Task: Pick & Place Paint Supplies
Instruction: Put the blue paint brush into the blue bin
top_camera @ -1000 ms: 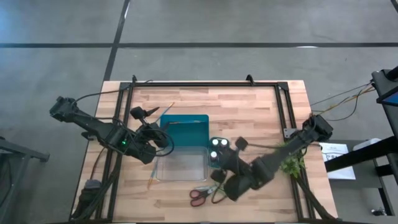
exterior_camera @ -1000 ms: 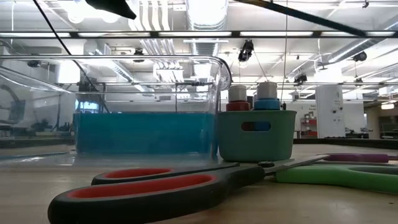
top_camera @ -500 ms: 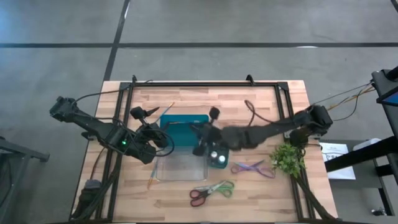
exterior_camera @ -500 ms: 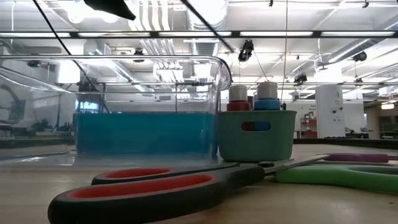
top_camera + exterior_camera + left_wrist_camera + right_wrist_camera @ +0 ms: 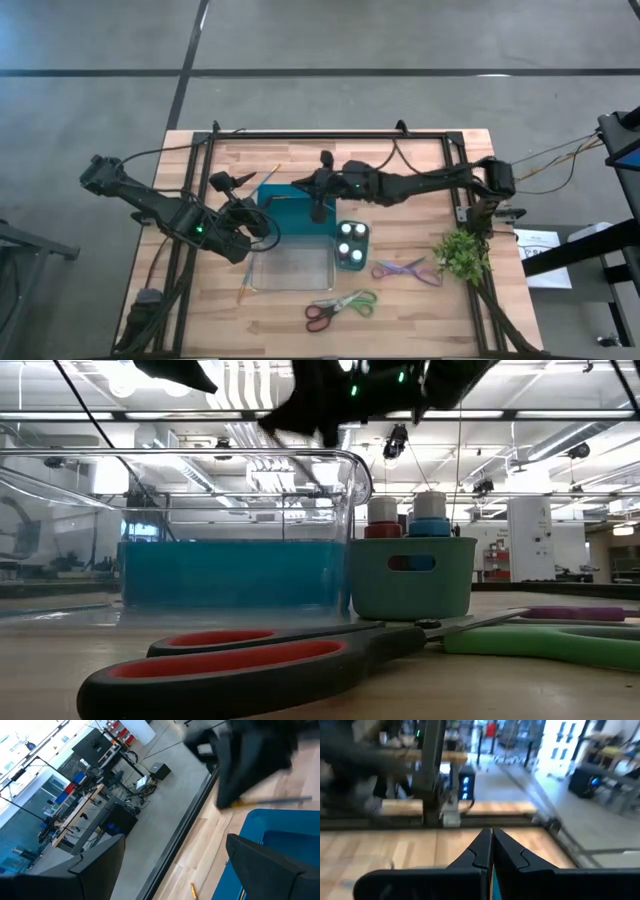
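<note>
While the right claw (image 5: 320,208) hangs pinched closed over the teal tray (image 5: 298,192), the red-green scissors (image 5: 338,308) lie blades rightward.

A grey concrete floor (image 5: 330,40) with dark seams surrounds the wooden table (image 5: 420,170); fluorescent ceiling lights (image 5: 520,414) line the workshop.

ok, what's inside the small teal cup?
The small teal cup holds white-capped paint bottles; the low view shows a red and a blue one above its rim. The cup wall covers their lower parts.
</note>
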Controlling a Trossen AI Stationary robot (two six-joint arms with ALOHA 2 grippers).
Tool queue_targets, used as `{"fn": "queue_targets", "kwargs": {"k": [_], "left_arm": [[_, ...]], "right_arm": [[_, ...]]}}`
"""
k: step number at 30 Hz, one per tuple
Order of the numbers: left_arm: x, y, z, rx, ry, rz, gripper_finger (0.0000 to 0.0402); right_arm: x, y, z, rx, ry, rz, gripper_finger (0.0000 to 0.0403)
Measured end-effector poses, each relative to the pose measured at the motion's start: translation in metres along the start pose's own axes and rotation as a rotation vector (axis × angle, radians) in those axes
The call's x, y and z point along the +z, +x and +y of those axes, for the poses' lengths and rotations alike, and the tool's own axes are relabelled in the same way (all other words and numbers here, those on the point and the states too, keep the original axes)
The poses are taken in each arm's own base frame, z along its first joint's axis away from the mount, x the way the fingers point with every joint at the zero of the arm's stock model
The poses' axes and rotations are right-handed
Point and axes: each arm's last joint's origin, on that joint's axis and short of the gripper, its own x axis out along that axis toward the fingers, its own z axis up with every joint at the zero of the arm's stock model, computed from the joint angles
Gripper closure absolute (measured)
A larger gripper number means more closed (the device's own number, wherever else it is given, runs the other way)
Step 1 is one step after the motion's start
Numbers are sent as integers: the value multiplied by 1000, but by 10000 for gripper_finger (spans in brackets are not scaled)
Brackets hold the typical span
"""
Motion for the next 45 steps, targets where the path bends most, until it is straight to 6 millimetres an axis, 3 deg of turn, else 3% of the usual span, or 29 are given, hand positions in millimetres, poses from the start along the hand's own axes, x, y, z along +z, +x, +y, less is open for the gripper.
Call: {"fn": "queue_targets", "kwargs": {"k": [9,17,30,34,40,45], "left_arm": [[0,0,0,0,-4,-1,48],[0,0,0,1,-3,0,48],[0,0,0,-14,-3,4,48],[0,0,0,-14,-3,4,48],[0,0,0,-14,-3,4,48],[0,0,0,-14,-4,4,48]], "right_arm": [[-41,29,-22,55,41,9,395],[-59,47,-22,119,18,35,395],[-50,44,-36,73,85,33,391],[-52,43,-35,81,104,59,354],[-52,43,-36,75,107,64,262],[-34,30,-34,93,109,102,210]]}}
